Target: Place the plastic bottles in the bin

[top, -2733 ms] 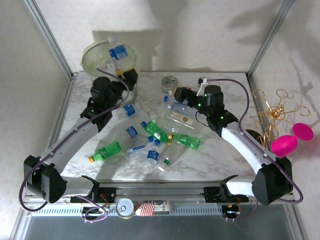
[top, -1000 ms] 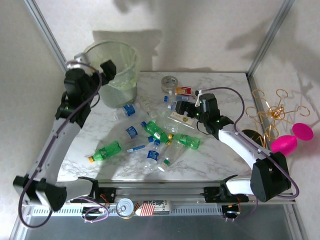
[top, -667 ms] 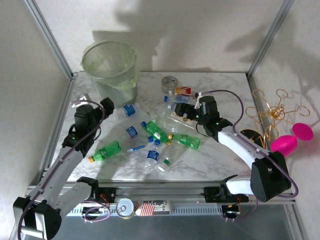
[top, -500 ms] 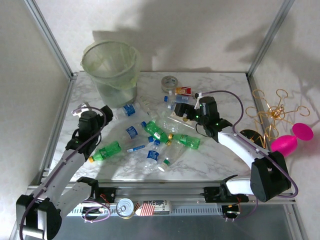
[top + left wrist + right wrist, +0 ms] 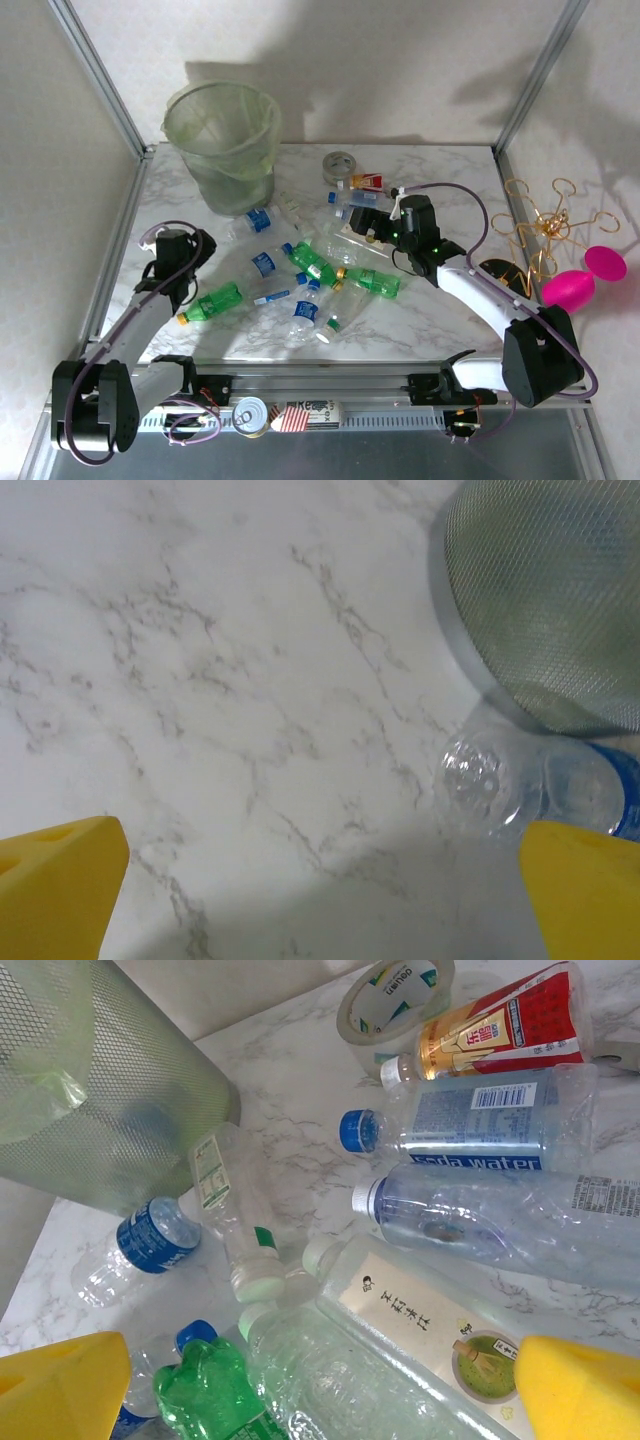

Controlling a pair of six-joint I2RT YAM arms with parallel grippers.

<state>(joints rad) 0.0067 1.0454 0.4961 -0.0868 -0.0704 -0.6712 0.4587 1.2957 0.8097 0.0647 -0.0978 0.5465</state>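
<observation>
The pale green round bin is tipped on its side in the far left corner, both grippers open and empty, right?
No: the translucent pale green round bin stands upright at the far left corner, as the top external view shows. The left gripper and right gripper are open and empty.

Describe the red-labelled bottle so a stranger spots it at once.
Find the green bin at the far left of the table, then the tape roll to its right. The bottle lies beside that roll; its red label sets it apart from the blue-capped neighbour.
</observation>
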